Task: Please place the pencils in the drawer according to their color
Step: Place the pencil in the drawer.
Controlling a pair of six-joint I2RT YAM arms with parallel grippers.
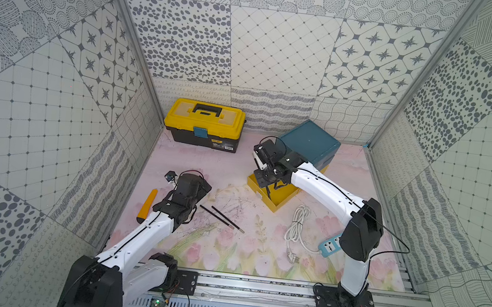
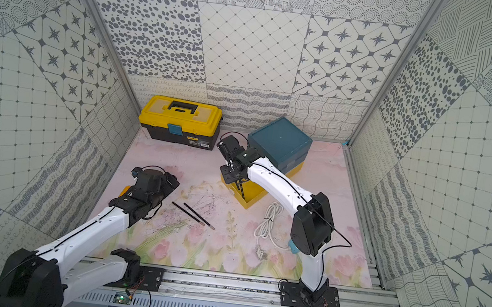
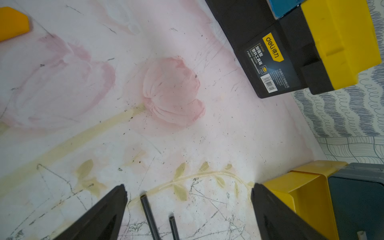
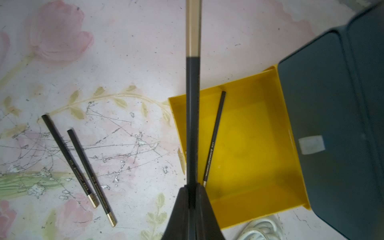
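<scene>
Two pencils (image 1: 227, 219) lie parallel, caps pointing front-right

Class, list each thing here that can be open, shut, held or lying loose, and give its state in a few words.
Yellow drawer: pulled open.
Teal drawers: shut.
Pencil in drawer: lying loose inside.
Right gripper: shut on held pencil, over the open drawer.
Left gripper: open, empty.
Two loose pencils: lying side by side on the mat.
Toolbox: lid closed.
White cable: coiled.
</scene>
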